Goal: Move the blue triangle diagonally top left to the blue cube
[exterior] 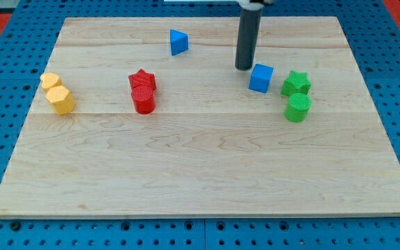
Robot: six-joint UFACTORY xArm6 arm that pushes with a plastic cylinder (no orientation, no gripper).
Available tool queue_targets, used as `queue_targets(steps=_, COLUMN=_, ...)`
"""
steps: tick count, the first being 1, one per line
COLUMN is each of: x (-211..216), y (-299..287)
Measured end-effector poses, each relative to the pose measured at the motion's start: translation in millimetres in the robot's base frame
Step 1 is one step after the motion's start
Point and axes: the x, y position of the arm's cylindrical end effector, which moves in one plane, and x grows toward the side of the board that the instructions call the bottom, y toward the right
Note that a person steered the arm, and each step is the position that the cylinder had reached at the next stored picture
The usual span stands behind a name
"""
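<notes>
The blue triangle [178,42] lies near the view's top, left of centre. The blue cube [260,78] sits right of centre, well to the right of and below the triangle. My tip [244,67] rests on the board just up-left of the blue cube, close to its top left corner, and far to the right of the blue triangle. The dark rod rises straight up from it to the view's top.
A green star [296,83] and a green cylinder [298,107] stand right of the cube. A red star [143,79] and red cylinder [144,99] sit left of centre. Two yellow blocks [59,93] lie at the left. The wooden board [207,173] rests on blue pegboard.
</notes>
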Motion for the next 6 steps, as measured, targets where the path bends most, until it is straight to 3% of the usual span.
queue_targets(steps=1, x=-60.1, y=-21.1)
queue_targets(steps=3, x=-69.9, y=-160.1)
queue_targets(steps=4, x=-31.8, y=-157.5)
queue_targets(steps=5, x=-25.8, y=-97.7)
queue_targets(steps=6, x=-50.3, y=-92.1)
